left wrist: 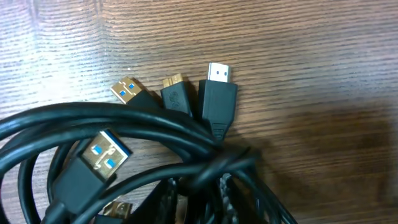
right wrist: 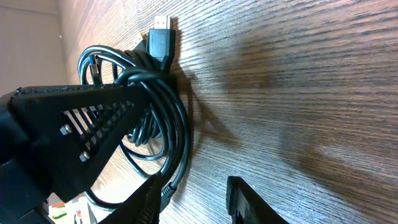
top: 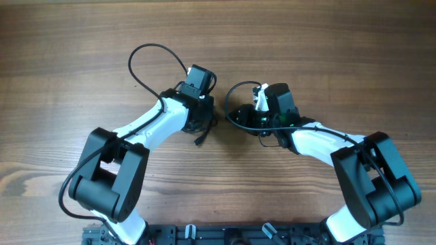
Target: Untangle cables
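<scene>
The cables [left wrist: 155,134] lie bunched in a tight coil on the wooden table, with several plug ends [left wrist: 217,78] fanned out beside it. My left gripper [left wrist: 189,202] is part open around the bundle, and strands pass between its fingers [left wrist: 225,193]. From overhead the left gripper [top: 202,122] covers the bundle, and one plug [top: 199,139] sticks out below it. In the right wrist view the coil [right wrist: 177,124] hangs round the left gripper's latticed finger [right wrist: 81,124]. My right gripper [right wrist: 196,202] stands open beside the coil. One small plug end [right wrist: 169,188] lies close to its left finger.
Each arm's own thicker black wire loops out over the table, one at the upper left [top: 139,54] and one between the two wrists [top: 231,92]. The two wrists are close together at mid-table. Bare wood [right wrist: 298,93] lies right of the coil.
</scene>
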You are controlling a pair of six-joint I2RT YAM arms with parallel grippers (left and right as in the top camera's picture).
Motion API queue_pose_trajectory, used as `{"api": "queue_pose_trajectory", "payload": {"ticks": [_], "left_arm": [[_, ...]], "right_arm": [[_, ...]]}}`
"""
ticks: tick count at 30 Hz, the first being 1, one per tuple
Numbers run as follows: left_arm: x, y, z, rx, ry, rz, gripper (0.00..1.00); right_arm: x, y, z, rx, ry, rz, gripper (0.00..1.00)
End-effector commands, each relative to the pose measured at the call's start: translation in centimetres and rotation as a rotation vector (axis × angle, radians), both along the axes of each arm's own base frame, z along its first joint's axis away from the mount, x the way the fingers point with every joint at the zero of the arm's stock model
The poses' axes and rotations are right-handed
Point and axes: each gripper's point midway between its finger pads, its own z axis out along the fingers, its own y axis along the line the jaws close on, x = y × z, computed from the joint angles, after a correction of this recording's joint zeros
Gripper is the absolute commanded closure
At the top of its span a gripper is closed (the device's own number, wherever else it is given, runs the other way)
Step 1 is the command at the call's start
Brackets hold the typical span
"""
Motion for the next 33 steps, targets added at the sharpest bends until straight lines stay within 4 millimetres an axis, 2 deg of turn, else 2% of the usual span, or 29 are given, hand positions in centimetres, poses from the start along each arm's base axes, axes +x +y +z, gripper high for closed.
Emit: {"api": "queue_pose_trajectory", "payload": {"ticks": [1,3,5,7,9,10,11,16,20,25,26,29,33], "left_arm": [[-1.8,1.6,-3.1,0.078,0.084,-0.023,0.75],[-1.8,1.6,-3.1,0.079,0.084,-0.023,0.75],[-1.8,1.6,-3.1,0.079,0.083,-0.022,0.68],[-1.7,1.6,-3.1,0.078,0.083,-0.023,0.68],[-1.7,1.6,-3.1,0.077,0.08,-0.023,0.81],[-1.6,1.5,-3.1,0.076,0.077,-0.023,0.91],[-1.6,1.5,-3.1,0.077,0.077,-0.026,0.96],[-1.6,1.2,-2.1,0.071,0.061,-0.078,0.96],[-1.7,-0.5,1.1,-0.014,0.016,-0.187,0.96],[-3.4,-2.1,5.5,-0.118,-0.027,-0.41,0.96],[-4.2,-2.2,6.9,-0.152,-0.036,-0.471,0.96],[-5.6,-2.4,9.3,-0.255,-0.048,-0.554,0.96],[-7.3,-3.6,12.2,-0.465,-0.07,-0.674,0.96]], "right_arm": [[0.4,-0.1,-0.4,-0.017,-0.006,-0.005,0.64],[0.4,-0.1,-0.4,-0.017,-0.006,-0.005,0.63],[0.4,-0.1,-0.4,-0.017,-0.006,-0.005,0.63],[0.4,0.0,-0.4,-0.016,-0.006,-0.005,0.63],[0.5,0.0,-0.4,-0.016,-0.008,-0.005,0.63],[0.5,0.0,-0.4,-0.015,-0.009,-0.005,0.63],[0.5,0.0,-0.4,-0.016,-0.009,-0.005,0.64],[0.5,0.1,-0.2,-0.01,-0.016,0.0,0.64],[0.4,1.2,1.1,0.043,-0.092,0.089,0.61],[-0.3,2.2,3.6,0.169,-0.161,0.217,0.6],[-0.1,1.8,4.7,0.226,-0.184,0.246,0.59],[-0.2,1.1,7.1,0.335,-0.252,0.328,0.55],[-1.7,0.2,11.5,0.502,-0.415,0.518,0.53]]}}
